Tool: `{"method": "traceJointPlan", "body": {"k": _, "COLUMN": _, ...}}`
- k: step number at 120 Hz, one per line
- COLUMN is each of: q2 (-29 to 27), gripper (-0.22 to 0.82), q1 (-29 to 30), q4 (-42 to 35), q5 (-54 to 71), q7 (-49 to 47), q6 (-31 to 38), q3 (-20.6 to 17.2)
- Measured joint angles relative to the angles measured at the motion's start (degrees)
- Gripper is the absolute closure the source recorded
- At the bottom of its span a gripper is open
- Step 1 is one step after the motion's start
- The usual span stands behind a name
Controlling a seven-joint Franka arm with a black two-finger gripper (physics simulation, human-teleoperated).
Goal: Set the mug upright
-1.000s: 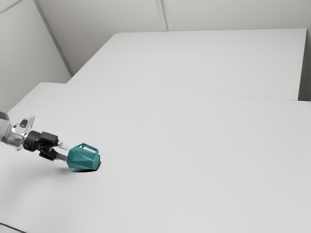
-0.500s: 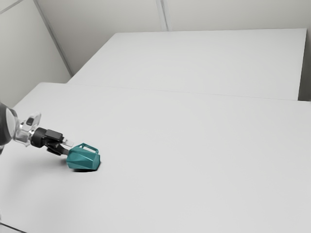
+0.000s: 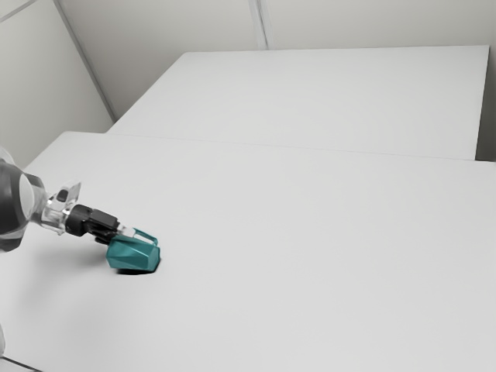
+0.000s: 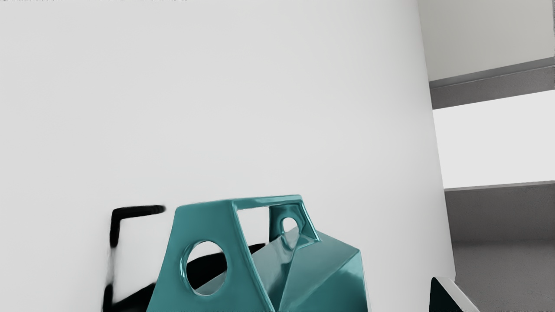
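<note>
Teal mug (image 3: 133, 254) lying on its side, i.e. not upright, on a smooth, matte white bench (image 3: 310, 256). It sits toward the exterior view's left, well in from the bench's far edge; of the bench's far corners, the one at the exterior view's left is nearer. Mug body is glossy, w/ flat, angular facets & crisp creases, more cut gem than round cup. Handle (image 4: 243, 203) is up, same teal: a bent, angular strap w/ straight edges, incl. a round hole thru each end panel. Material looks like glazed ceramic or metal; can't tell which. V. dark shadow (image 3: 136, 272) under the mug.

Black two-finger gripper (image 3: 118, 236) reaches in from the exterior view's left, at the mug's handle side, tilted down toward it. Fingers are spread wide, w/ nothing clamped btwn them; one finger (image 4: 451, 297), dark inside w/ a pale edge, stands apart from the mug body in the wrist view. Whether the other touches the mug, can't tell. Arm (image 3: 12, 205) behind has a rounded dark-grey & white shell. Thin dark cord (image 3: 22, 364) near the exterior view's lower left.
</note>
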Motion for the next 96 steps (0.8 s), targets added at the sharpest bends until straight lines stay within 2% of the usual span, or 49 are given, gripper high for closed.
{"method": "traceJointPlan", "body": {"k": 29, "q2": 0.1, "gripper": 0.60, "q1": 0.0, "q4": -0.1, "q5": -0.5, "q7": 0.7, "q6": -0.9, "q3": 0.0}}
{"method": "traceJointPlan", "body": {"k": 42, "q2": 0.0, "gripper": 0.68, "q1": 0.0, "q4": -0.2, "q5": -0.8, "q7": 0.9, "q6": -1.5, "q3": 0.0}}
{"method": "traceJointPlan", "body": {"k": 77, "q2": -0.9, "gripper": 0.76, "q1": -0.4, "q4": -0.4, "q5": -1.9, "q7": 1.4, "q6": -3.8, "q3": 0.1}}
{"method": "traceJointPlan", "body": {"k": 96, "q2": -5.2, "gripper": 0.77, "q1": -1.7, "q4": -0.6, "q5": -2.5, "q7": 1.4, "q6": -5.0, "q3": 0.7}}
